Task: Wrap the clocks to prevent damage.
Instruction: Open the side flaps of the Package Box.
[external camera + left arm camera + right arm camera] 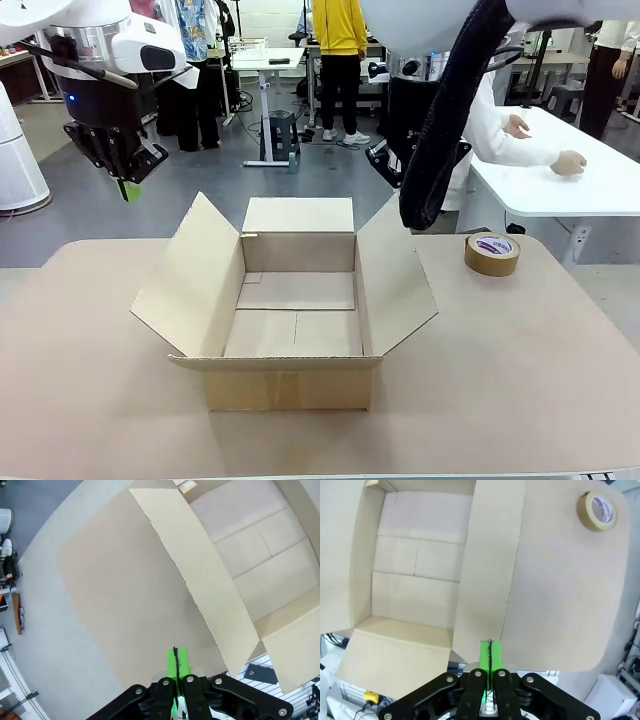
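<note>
The clocks are out of view. An open cardboard box [190, 280] stands in the middle of the table with all of its flaps spread, and nothing lies inside it. My left gripper [128, 188] hangs shut high above the table's far left corner, its green pads pressed together with nothing between them. In the left wrist view the shut left gripper [176, 656] looks down on the box's left flap [200, 580]. In the right wrist view my right gripper [490, 649] is also shut and empty, high over the box's right flap [490, 555].
A roll of brown tape [492, 253] lies flat on the table at the far right, and the tape roll [598, 510] is also in the right wrist view. A person's white sleeve [520, 145] rests on a white table behind. Bare tabletop [520, 380] surrounds the box.
</note>
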Robot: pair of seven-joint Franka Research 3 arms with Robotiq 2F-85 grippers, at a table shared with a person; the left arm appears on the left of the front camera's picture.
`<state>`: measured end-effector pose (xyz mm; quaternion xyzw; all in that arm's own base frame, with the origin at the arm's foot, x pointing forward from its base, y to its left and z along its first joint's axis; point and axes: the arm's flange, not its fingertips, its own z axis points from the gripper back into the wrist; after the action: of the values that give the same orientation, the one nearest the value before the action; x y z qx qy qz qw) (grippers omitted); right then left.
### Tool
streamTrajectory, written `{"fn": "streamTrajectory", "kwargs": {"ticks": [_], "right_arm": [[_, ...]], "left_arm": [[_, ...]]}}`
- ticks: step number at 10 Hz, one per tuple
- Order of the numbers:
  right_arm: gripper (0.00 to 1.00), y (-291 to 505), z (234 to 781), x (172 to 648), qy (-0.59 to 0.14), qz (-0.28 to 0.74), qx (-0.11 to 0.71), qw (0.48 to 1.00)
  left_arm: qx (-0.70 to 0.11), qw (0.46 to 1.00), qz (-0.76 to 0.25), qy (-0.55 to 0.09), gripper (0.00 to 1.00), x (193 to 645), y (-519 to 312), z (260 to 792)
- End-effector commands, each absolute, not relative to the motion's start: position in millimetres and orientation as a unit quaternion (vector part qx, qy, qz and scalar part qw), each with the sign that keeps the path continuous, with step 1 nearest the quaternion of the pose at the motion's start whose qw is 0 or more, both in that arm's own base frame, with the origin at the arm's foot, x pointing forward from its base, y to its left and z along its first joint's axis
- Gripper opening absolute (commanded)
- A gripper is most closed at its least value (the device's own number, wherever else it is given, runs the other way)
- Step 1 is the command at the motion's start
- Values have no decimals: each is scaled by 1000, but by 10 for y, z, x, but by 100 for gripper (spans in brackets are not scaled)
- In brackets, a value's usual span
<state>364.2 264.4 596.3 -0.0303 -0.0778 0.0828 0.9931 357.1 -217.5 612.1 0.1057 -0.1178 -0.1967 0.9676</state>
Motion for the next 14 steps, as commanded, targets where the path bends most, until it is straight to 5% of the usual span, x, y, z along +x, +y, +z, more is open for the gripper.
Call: {"fn": "streamTrajectory", "kwargs": {"ticks": [1,7,14], "right_arm": [[0,2605,5897,3607,-89,81,-35,992],[1,2696,5304,3760,-26,-13,-3,1000],[1,2634,4604,3943,-55,-58,12,997]], "left_arm": [[115,967,-183,-133,0,3544,-2152,6066],[38,988,-114,-101,0,3701,-2277,5732],[-17,995,-94,-39,0,4063,-2207,4932]]}}
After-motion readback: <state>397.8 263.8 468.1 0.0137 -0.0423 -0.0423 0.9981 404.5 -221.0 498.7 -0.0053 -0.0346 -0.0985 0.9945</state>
